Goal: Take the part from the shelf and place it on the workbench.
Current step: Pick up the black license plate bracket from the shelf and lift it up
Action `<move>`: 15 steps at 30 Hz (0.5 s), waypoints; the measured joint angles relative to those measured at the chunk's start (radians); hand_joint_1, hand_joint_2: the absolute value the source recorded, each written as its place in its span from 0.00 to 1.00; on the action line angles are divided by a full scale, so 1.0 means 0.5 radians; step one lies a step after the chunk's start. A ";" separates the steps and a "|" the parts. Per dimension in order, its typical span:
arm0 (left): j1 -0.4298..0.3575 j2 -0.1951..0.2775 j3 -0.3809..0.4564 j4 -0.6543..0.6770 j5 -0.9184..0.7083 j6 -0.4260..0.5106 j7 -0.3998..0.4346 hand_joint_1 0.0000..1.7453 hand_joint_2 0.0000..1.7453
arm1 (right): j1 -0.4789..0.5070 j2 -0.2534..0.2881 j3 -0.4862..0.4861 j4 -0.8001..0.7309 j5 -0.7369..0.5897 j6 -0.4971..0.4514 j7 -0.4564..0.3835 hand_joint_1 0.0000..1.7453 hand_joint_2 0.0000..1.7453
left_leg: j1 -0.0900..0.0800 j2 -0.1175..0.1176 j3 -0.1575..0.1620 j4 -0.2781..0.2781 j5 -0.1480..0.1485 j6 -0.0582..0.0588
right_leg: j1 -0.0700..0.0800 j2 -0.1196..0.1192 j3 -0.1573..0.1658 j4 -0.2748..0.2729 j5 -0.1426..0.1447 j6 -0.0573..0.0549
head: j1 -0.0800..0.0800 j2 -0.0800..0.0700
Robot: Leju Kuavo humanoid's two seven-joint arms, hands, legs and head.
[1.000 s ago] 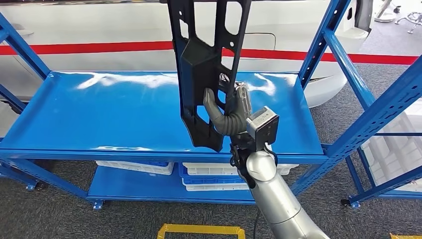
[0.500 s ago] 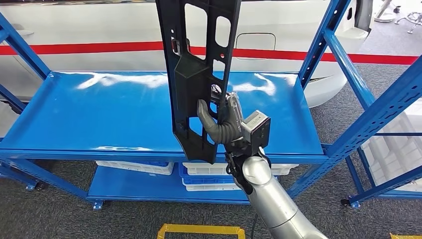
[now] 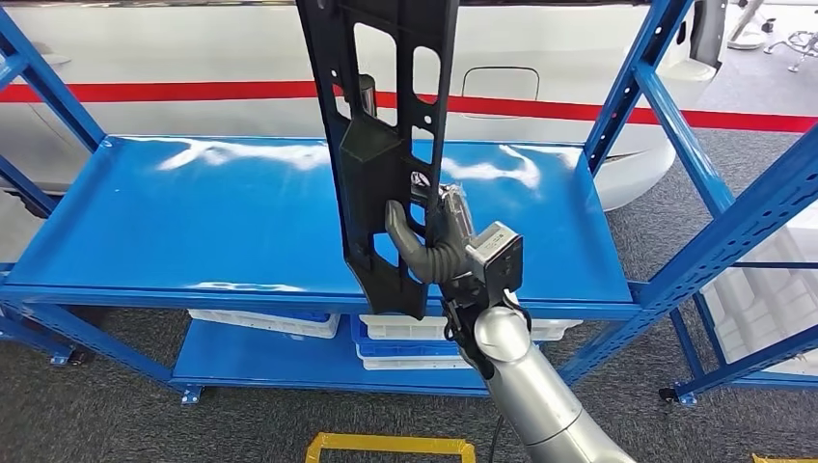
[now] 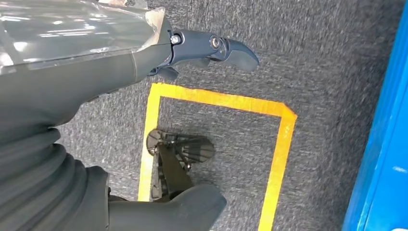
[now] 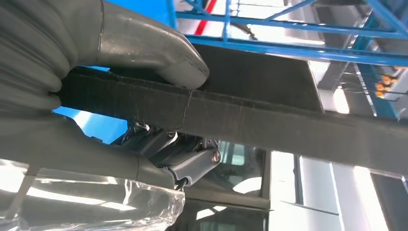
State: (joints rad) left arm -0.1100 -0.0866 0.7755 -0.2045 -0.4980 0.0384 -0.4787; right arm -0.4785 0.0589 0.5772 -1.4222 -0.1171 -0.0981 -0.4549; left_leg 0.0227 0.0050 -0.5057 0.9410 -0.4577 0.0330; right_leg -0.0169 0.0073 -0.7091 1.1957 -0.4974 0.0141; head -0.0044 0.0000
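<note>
- The part [image 3: 381, 145], a long black plastic panel with several cut-out slots, is held nearly upright in the air above the front edge of the shelf [image 3: 193, 222], toward that edge's right half, clear of the blue board.
- The right hand [image 3: 434, 241] is closed around the part's lower section: the grey thumb is seen lying against the near face, and the darker fingers are wrapped round the right-hand rim.
- In the right wrist view the thumb [image 5: 159, 48] is pressed onto one side of a dark bar of the part [image 5: 269, 122], with the fingers [image 5: 187, 159] curled against the other side.
- The part's top end is cut off by the upper border of the head view.
- The left hand [image 4: 96, 96] is seen hanging over grey carpet, with nothing held; a dark finger [image 4: 221, 48] is stretched out and the thumb is set well apart from it.
- A yellow tape rectangle [image 4: 279, 144] is marked on the floor below the left hand.
- White bins [image 3: 415, 338] are stored on the lower shelf board.
</note>
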 joint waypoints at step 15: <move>-0.030 -0.006 -0.010 -0.002 -0.030 -0.087 0.168 0.00 1.00 | 0.061 -0.022 -0.053 -0.058 0.091 0.056 0.044 1.00 1.00 | 0.041 -0.008 -0.244 0.533 -0.297 -0.120 | -0.026 0.015 0.160 -0.299 0.103 -0.005 | -0.012 0.000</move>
State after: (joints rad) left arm -0.1250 -0.0895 0.7708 -0.2056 -0.5129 -0.0050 -0.3945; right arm -0.4479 0.0481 0.5506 -1.4514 -0.0717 -0.0699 -0.4329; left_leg 0.0434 0.0008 -0.6276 1.2075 -0.6064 -0.0268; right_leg -0.0299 0.0147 -0.6289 1.0463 -0.4459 0.0116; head -0.0104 0.0000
